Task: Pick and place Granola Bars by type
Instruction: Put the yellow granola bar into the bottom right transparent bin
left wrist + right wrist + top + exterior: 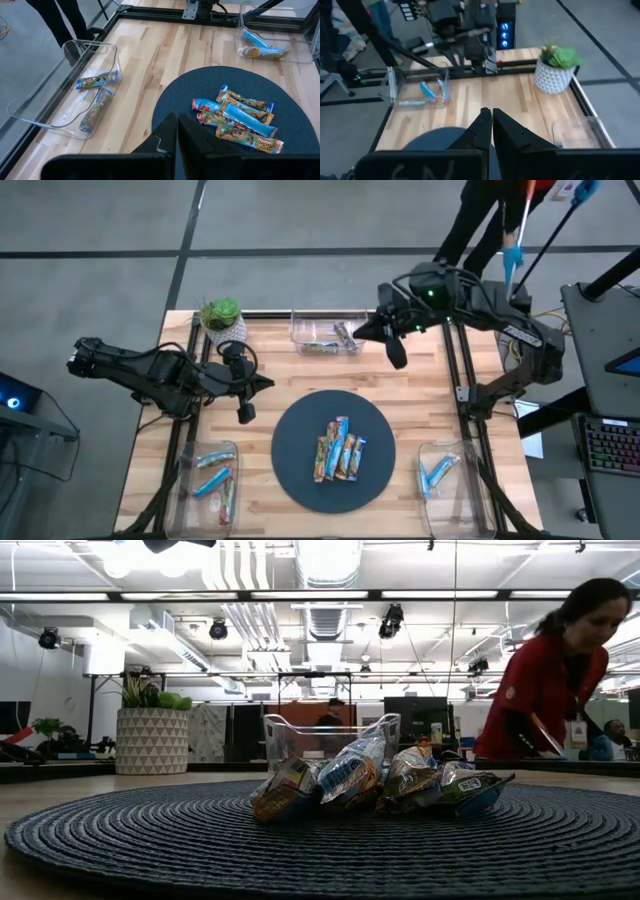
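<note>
Several granola bars [338, 450] in blue, green and brown wrappers lie in a loose heap on the dark round mat [300, 480]; the low view shows the granola bars [380, 785] lying against each other. My left gripper [245, 415] hovers shut over the bare wood just left of the mat; in its own view the left gripper [176, 127] points toward the granola bars [235, 120]. My right gripper [397, 358] hangs shut above the table's far right part, beside the far bin. In its own view the right gripper [491, 120] holds nothing.
Three clear bins hold sorted bars: the far bin [325, 332], the near-left bin [205, 480] and the near-right bin [445, 475]. A potted plant [222, 318] stands at the far left corner. A person [560, 670] stands beyond the table's far right.
</note>
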You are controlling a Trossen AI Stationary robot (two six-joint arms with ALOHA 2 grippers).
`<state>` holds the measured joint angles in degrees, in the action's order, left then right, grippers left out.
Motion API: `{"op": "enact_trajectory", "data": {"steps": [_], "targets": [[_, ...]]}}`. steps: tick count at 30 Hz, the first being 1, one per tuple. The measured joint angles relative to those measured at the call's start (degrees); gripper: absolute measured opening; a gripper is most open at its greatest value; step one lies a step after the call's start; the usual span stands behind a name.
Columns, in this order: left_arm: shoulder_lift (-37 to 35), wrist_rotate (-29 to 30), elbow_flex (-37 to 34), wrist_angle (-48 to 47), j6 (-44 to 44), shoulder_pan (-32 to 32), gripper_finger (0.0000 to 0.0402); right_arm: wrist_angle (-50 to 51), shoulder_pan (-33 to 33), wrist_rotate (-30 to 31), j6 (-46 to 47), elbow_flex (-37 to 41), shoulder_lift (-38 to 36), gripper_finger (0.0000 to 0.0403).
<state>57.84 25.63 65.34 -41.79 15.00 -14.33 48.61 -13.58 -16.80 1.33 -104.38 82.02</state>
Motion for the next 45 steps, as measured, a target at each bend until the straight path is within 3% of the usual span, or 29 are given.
{"op": "enact_trajectory", "data": {"steps": [10, 16, 30, 38, 45], "targets": [[0.0, 0.0, 0.0, 0.32, 0.12, 0.0, 0.0, -13.52, 7.87, 6.29, 4.2, 5.97, 0.22, 0.0008], [0.0, 0.0, 0.0, 0.76, 2.39, 0.0, 0.0, -24.93, 10.87, 6.58, 7.2, 12.49, 0.09, 0.0008], [0.0, 0.0, 0.0, 1.15, 4.24, 0.0, 0.0, -34.35, 19.81, 9.01, 11.99, 26.29, -1.08, 0.0008], [0.0, -0.02, 0.0, 2.11, 3.88, 0.0, 0.0, -42.63, 24.33, 17.24, 14.98, 36.16, -6.73, 0.0009], [-0.02, -0.02, 0.0, 6.03, 2.71, 0.0, 0.0, -47.66, 25.02, 18.54, 18.39, 44.33, -13.75, 0.0009]]}}
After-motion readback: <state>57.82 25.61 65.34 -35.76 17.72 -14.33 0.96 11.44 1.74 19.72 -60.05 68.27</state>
